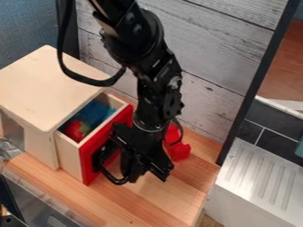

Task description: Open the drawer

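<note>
Drawer of pale wood with a bright red front (87, 153) sticks out of a big box of pale wood with a flat top (50, 86), so it is open. Inside the drawer are a soft-looking blue thing (95, 114) and a red thing (74, 130), side by side. The black robot gripper (142, 166) hangs down by the red front, on the side away from the box. I cannot tell if it is wide or narrow, or if it holds anything. The bent black robot arm (133, 37) comes in from the top, with a thick black cord (86, 80) looping beside it. A shiny red thing (178, 150) lies on the striped brown wood table (148, 201), near the gripper. Behind is a wall of grey boards (219, 48). A pale tray with long ridges (248, 186) is at the right.
</note>
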You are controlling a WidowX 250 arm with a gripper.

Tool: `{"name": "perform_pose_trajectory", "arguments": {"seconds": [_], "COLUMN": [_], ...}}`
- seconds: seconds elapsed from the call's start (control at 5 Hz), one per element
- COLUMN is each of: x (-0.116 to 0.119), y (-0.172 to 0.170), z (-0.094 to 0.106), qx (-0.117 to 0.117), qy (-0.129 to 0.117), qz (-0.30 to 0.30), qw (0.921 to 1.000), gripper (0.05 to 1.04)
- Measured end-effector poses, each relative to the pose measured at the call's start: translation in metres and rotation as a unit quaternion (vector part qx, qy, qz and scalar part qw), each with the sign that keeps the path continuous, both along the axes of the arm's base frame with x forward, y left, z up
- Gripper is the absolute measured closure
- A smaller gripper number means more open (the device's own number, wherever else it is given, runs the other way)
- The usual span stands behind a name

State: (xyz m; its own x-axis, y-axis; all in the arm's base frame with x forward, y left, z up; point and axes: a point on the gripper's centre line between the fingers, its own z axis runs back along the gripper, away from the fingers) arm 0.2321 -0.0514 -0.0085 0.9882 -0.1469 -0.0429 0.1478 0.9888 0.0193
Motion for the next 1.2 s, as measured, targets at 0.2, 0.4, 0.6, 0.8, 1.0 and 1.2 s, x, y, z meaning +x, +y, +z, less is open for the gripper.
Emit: {"name": "perform_pose_trajectory", "arguments": {"seconds": [0.2,0.4,0.6,0.8,1.0,1.2], "x": [0.002,0.003,0.006,0.006,0.007,0.005], "y": [-0.008,-0.014,-0.021,-0.027,-0.029,-0.036], "z": [-0.001,-0.005,-0.005,-0.003,-0.002,-0.001], "qx": [-0.023,-0.046,-0.066,-0.083,-0.088,-0.093], "qy": [0.005,0.015,0.017,0.02,0.022,0.025], "qz": [0.014,0.031,0.055,0.069,0.075,0.072], "qw": [0.9996,0.9984,0.9962,0.994,0.9931,0.9927], "gripper": [0.971,0.982,0.983,0.983,0.983,0.983]}}
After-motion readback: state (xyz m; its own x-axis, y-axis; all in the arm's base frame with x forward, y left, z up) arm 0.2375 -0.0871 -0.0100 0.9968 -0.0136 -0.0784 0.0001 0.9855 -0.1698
